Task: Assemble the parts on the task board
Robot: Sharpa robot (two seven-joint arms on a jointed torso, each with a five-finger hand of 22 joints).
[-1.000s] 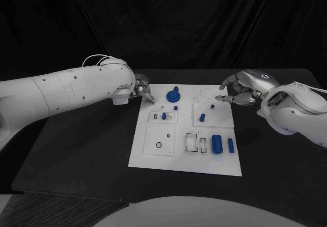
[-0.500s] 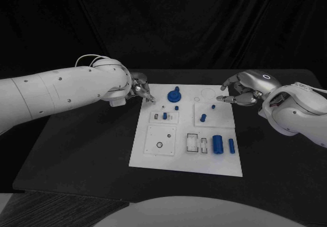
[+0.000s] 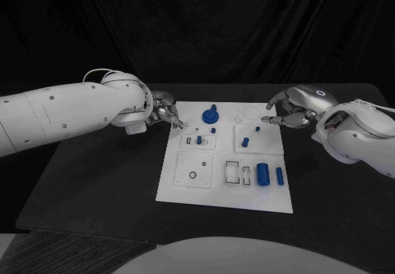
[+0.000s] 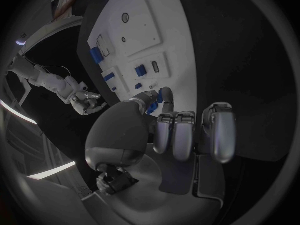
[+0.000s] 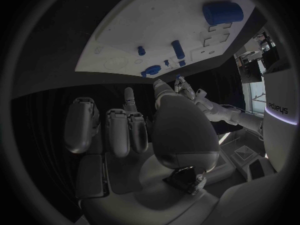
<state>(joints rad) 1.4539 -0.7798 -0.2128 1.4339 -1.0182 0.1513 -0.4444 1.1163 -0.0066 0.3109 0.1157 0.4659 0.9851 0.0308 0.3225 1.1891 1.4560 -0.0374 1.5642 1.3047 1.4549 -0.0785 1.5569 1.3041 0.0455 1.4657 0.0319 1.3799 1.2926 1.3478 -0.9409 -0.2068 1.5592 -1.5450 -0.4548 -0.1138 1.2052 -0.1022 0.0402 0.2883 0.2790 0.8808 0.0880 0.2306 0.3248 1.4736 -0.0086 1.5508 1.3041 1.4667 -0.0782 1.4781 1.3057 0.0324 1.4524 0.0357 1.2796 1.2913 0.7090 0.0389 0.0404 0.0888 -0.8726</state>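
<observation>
Motion over the last second belongs mostly to the left arm [image 3: 74,114]: its bulk has swung outward and back while the left hand [image 3: 167,113] stays at the task board's [image 3: 189,188] far left corner, one fingertip raised above the white edge. Its other fingers look curled in and a small blue part shows in its grasp, so it seems to be carrying a part rather than settling its aim. Just beyond that fingertip stands the blue round part [image 3: 210,116] with its upright stem, near the board's far edge. Farther along, the small blue pegs [image 3: 198,138] stand in their white blocks, and the large blue cylinder [image 3: 262,173] and the slimmer one [image 3: 279,176] lie near the right edge. The right hand [image 3: 290,111] has not shifted; it hovers off the far right corner, fingers bent, thumb and fingertip close together, seemingly empty. Dark worktop [image 3: 99,182] lies open on both sides of the board, leaving each arm free room.
</observation>
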